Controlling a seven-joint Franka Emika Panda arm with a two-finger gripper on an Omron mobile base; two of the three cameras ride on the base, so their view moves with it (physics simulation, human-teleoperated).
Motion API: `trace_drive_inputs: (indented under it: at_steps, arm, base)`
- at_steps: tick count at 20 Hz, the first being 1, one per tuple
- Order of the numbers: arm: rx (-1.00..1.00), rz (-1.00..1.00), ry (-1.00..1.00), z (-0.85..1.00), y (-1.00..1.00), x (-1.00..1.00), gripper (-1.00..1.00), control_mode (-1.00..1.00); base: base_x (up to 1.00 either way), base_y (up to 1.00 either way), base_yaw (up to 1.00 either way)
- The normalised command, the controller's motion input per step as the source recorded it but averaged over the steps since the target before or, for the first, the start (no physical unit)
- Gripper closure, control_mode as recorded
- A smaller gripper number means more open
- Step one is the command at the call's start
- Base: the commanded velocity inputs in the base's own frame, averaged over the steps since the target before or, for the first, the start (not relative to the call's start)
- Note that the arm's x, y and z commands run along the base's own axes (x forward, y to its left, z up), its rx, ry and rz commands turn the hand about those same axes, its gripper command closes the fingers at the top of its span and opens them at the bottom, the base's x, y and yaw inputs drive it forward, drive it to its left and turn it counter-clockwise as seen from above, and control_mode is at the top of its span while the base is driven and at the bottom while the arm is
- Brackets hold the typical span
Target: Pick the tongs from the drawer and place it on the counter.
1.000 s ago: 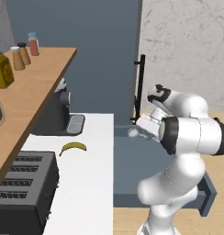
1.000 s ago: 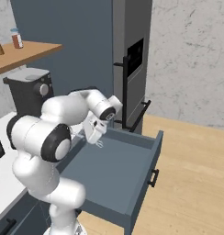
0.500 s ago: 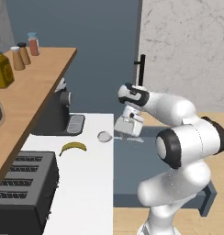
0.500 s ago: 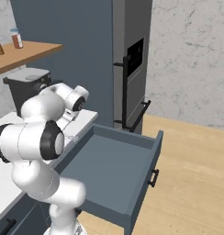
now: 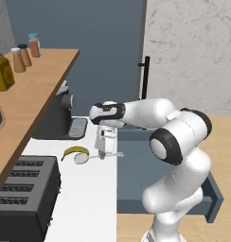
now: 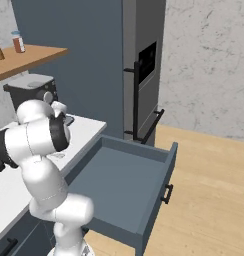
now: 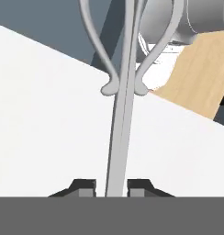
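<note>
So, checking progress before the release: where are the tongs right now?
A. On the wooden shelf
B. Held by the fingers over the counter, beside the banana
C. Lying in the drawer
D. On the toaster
B: the fingers grip the tongs low over the white counter, their round head by the banana.

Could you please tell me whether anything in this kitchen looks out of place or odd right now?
Nothing looks spilled or damaged. The drawer stands pulled wide open, with nothing visible inside. The gripper holds the tongs low over the counter, their round head next to the banana, an unusual neighbour.
</note>
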Motion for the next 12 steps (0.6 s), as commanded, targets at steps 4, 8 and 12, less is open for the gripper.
trace_drive_inputs:
  at_steps: [4,8,12]
  arm:
    - [0.08,0.00,0.00,-0.76,0.34,0.18,1.00,-1.00]
    - [0.02,0.00,-0.04,-0.84,0.26,0.33,1.00,-1.00]
    - [0.00,-0.01,-0.02,-0.61,0.53,0.47,1.00,-1.00]
  base:
    - [0.00,0.00,0.00]
    - [0.00,0.00,0.00]
    - [0.00,0.00,0.00]
